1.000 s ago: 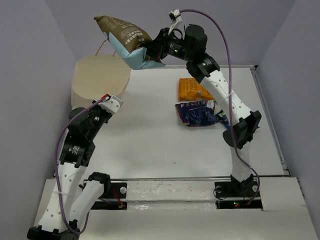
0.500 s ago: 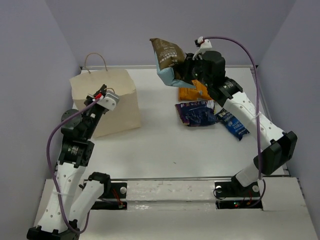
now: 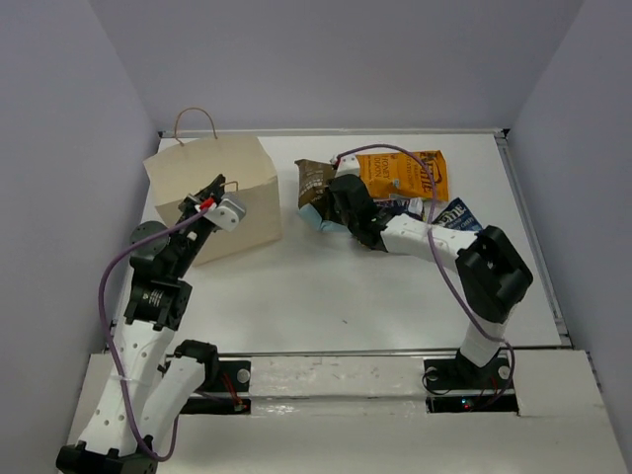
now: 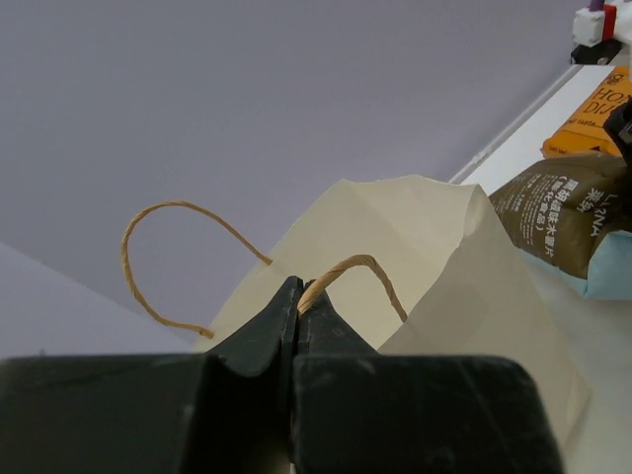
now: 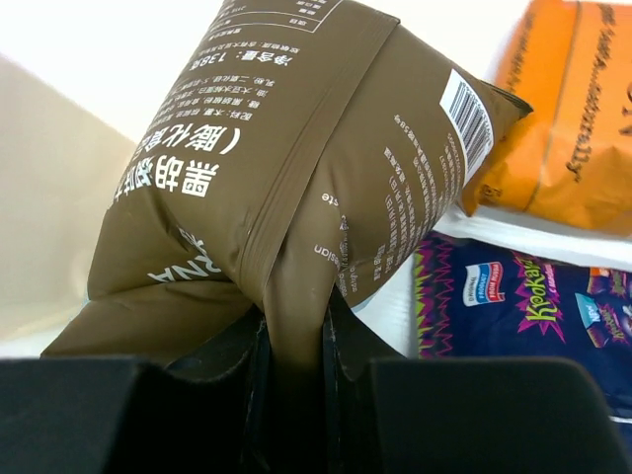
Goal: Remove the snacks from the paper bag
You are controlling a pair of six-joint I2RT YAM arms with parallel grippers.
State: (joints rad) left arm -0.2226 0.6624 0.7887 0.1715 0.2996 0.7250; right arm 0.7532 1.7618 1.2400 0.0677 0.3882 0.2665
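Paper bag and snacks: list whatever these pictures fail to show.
- Inside of paper bag: top view shows only its walls, left wrist view only the outside and the inner walls near the top; contents unknown.
- Purple packet: under the right arm in top view, cut off by the right wrist view's edge.
- Dark blue packet: partly covered by the right arm.

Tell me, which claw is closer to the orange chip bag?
Right. The right gripper, clamping the brown packet, sits just beside the orange chip bag; the left gripper pinches the handle of the paper bag, much farther off.
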